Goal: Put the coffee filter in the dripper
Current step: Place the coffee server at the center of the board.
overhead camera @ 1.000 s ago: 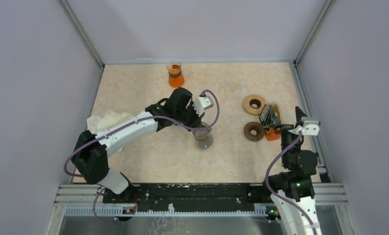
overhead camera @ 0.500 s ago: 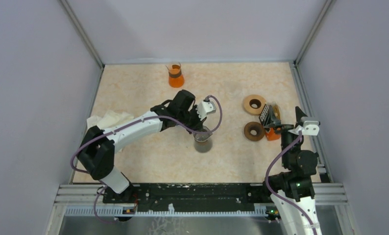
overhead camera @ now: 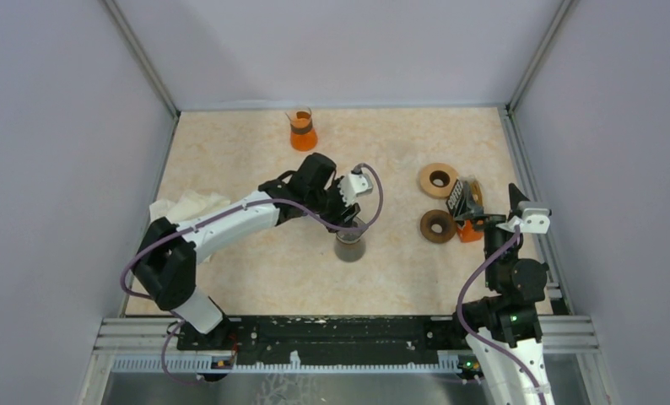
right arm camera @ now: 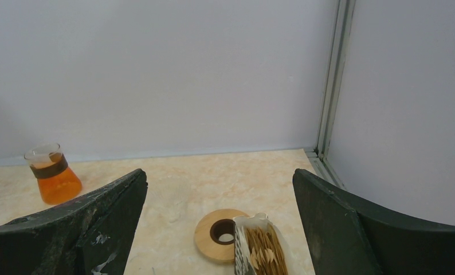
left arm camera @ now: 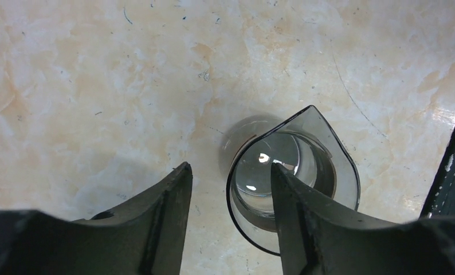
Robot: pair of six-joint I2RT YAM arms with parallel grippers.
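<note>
Counting what's on the marble-look table (overhead camera: 256, 278): one smoked-glass dripper (left arm camera: 331, 152), one flask of orange liquid (overhead camera: 303, 133), two wooden rings, one open pack of coffee filters (right arm camera: 261, 245) and one crumpled white heap (overhead camera: 186, 207), plus the two arms. The dripper stands upright about mid-table, with nothing in it that I can see. The left gripper (left arm camera: 231, 169) hangs right over it with its fingers apart. One finger (left arm camera: 291, 217) sits over the mouth and the other is outside, so the rim runs between them with a visible gap, and nothing is clamped. The flask is behind the dripper, near the back wall and a bit left. Both rings are off to the dripper's right, the pale ring (overhead camera: 438, 180) farther back and the dark ring (overhead camera: 438, 226) nearer. The filter pack is just right of those rings, well apart from the dripper, with brown filter edges poking out the top. The right gripper (right arm camera: 218, 172) is near that pack, spread wide and holding nothing. The white heap lies well to the dripper's left by the side wall; can't tell if it's cloth or paper.
</note>
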